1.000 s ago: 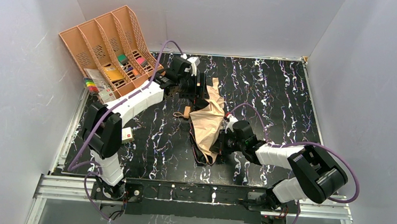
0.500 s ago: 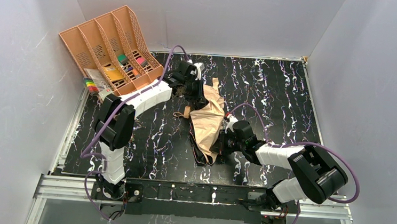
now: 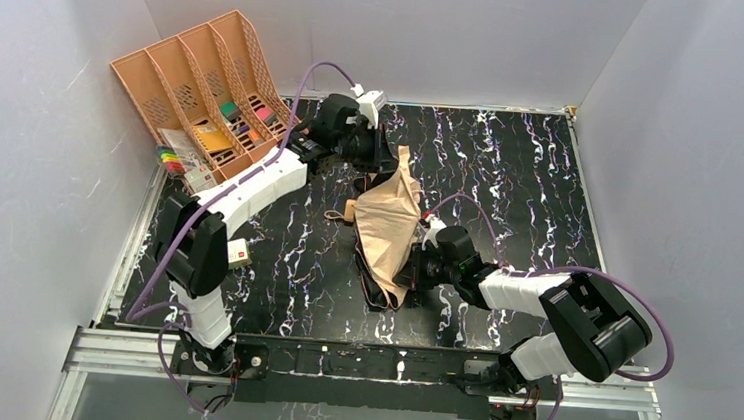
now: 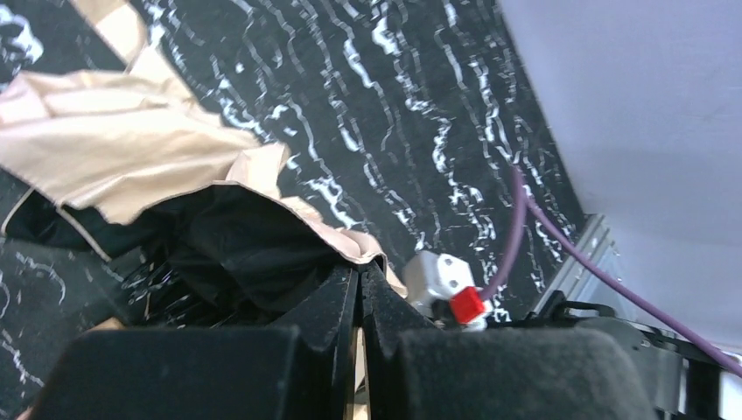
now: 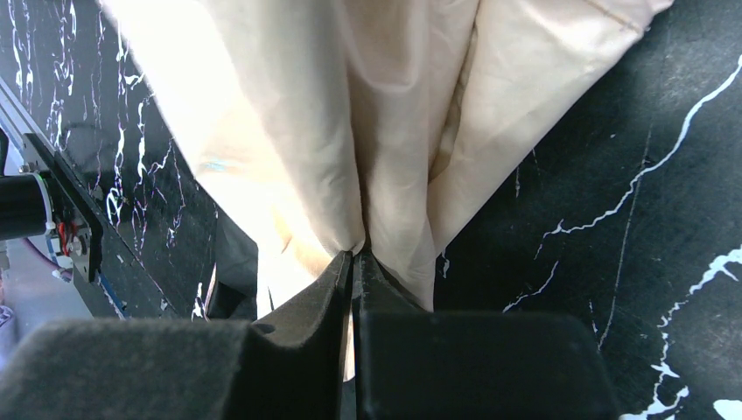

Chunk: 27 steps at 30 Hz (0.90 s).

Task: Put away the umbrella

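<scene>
The umbrella (image 3: 388, 226) lies half-collapsed mid-table, pale tan fabric over a dark lining, with its short tan handle (image 3: 350, 210) pointing left. My left gripper (image 3: 384, 161) is at its far end, shut on the edge of the fabric. In the left wrist view the jaws (image 4: 360, 268) pinch a tan fold of the umbrella (image 4: 122, 149). My right gripper (image 3: 409, 271) is at the near right side, shut on a gathered pleat of the fabric. The right wrist view shows its tips (image 5: 353, 255) buried in the umbrella (image 5: 350, 105).
A peach-orange divided file tray (image 3: 173, 79) leans at the far left corner, holding small coloured items; markers (image 3: 169, 159) lie at its near end. Grey walls close in on the left, back and right. The right arm's purple cable (image 4: 525, 227) loops over the table.
The left gripper has gone from open to shut on the umbrella's far fabric edge and pulled it slightly up and back. The right gripper keeps its hold unmoved.
</scene>
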Motion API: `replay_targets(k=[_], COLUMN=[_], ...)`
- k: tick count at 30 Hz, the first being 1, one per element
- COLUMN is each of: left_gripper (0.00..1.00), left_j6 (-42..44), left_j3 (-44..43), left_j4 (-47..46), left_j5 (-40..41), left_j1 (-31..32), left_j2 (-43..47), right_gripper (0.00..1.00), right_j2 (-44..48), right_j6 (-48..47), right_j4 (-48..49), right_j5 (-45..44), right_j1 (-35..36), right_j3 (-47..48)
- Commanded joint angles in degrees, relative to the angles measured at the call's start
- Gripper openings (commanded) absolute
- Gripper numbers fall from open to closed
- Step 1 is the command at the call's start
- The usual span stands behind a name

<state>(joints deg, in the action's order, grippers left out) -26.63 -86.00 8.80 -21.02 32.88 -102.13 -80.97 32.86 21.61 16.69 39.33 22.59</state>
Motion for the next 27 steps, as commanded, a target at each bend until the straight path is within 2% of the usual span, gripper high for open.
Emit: replay_targets(k=[1, 6, 10, 16, 19, 22, 27], left_gripper=[0.00, 0.01, 0.40, 0.75, 0.83, 0.84, 0.86], left_j6=[0.33, 0.04, 0.30, -0.22, -1.41, -2.72, -5.51], left_j3=[-1.15, -0.05, 1.37, 1.38, -2.18, -6.46, -7.87], left_j4=[-5.46, -8.46, -7.11, -1.52, 3.66, 8.66, 10.26], left_j5=[-5.48, -9.52, -7.14, 1.65, 5.62, 6.31, 5.33], left_j1=[-0.17, -0.21, -0.27, -0.36, -0.45, -0.45, -0.45], left_j2=[4.89, 6.22, 6.96, 7.41, 5.37, 2.53, -0.10], right_gripper=[0.14, 0.14, 0.14, 0.13, 0.14, 0.14, 0.14], right_j2=[-0.87, -0.77, -0.81, -1.12, -1.12, -1.20, -1.29], right_j6=[-1.19, -1.17, -1.22, -1.20, -1.22, -1.13, -1.05], right_j4=[-5.60, -5.52, -5.36, -5.09, -4.97, -4.83, -4.51], right_j5=[-1.25, -1.11, -1.05, -1.08, -1.13, -1.18, -1.18], right_j1=[-0.04, -0.01, 0.03, -0.02, -0.02, -0.03, 0.02], right_j3=[-2.42, -2.57, -2.54, -2.51, -2.70, -2.89, -2.99])
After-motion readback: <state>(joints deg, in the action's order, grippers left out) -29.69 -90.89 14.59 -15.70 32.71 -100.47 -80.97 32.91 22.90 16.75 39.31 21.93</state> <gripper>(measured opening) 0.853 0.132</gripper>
